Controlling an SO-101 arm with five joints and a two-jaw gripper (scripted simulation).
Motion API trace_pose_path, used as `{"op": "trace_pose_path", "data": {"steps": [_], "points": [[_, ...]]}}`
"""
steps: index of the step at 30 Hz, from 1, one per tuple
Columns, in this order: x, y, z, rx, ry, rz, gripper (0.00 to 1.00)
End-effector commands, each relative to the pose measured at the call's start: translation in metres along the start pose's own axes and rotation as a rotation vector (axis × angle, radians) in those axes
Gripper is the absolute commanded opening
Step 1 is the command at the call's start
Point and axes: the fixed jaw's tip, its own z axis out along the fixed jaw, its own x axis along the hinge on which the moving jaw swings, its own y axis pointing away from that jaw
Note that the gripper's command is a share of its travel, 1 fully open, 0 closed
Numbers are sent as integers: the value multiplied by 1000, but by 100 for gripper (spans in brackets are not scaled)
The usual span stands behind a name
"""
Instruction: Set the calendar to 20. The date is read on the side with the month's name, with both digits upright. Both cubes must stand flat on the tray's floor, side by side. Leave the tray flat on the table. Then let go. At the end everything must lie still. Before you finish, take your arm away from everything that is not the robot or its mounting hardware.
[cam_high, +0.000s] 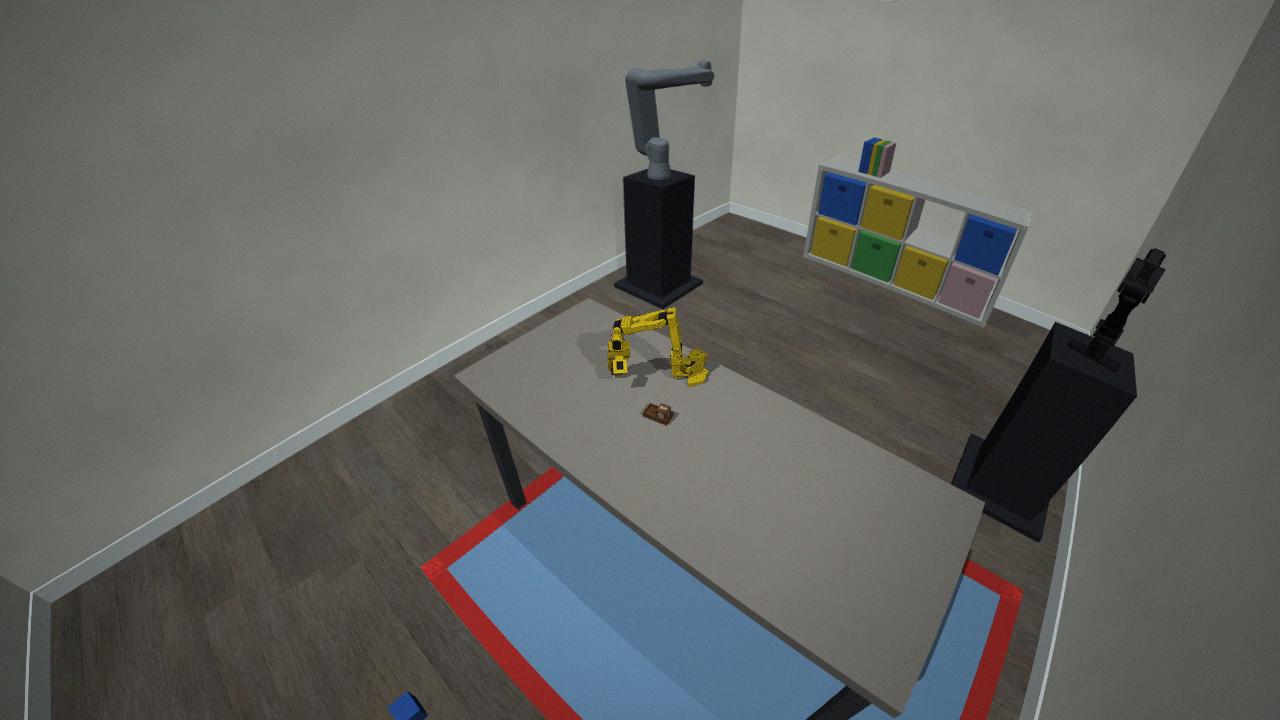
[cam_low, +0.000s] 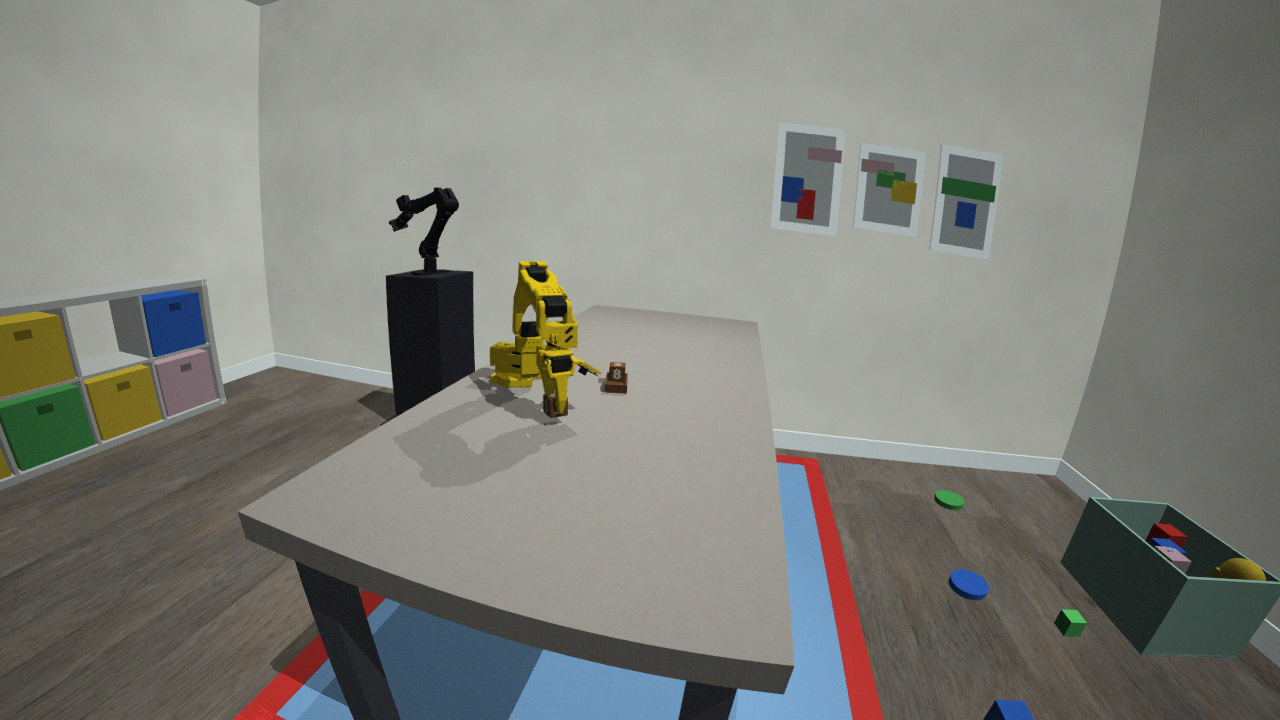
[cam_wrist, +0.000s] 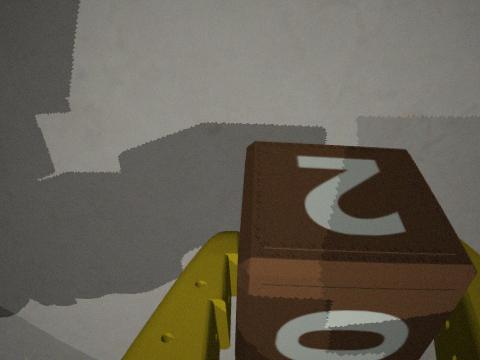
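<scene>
Currently the gripper (cam_wrist: 334, 340) is clamped on a brown wooden cube (cam_wrist: 347, 260); yellow fingers flank it left and right in the wrist view. Two faces show: a 2 on the face farther from the camera, a 0 on the face nearer the camera. Both digits read upside down from the wrist camera.

In the exterior view the gripper (cam_low: 556, 404) points down, the cube (cam_low: 549, 407) low at its tip, close over the table (cam_low: 572, 537); contact with the surface cannot be told.

Key relation: the calendar tray (cam_low: 615, 385) sits apart from the jaws, off to their side and farther along the table from the arm's base. A second cube (cam_low: 616, 372) stands in it, showing an 8 toward the exterior camera. The top view confirms the gap between the gripper (cam_high: 617, 362) and the tray (cam_high: 659, 414).

Judgement: the held cube must travel sideways to the tray's free slot. Which held face should front the month side cannot be settled; the month label is too small to read.
</scene>
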Motion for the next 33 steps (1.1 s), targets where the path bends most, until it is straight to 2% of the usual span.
{"op": "trace_pose_path", "data": {"steps": [1, 33], "points": [[3, -4, -2, 32, 4, 19, 0], [3, -4, 8, 32, 4, 19, 0]]}}
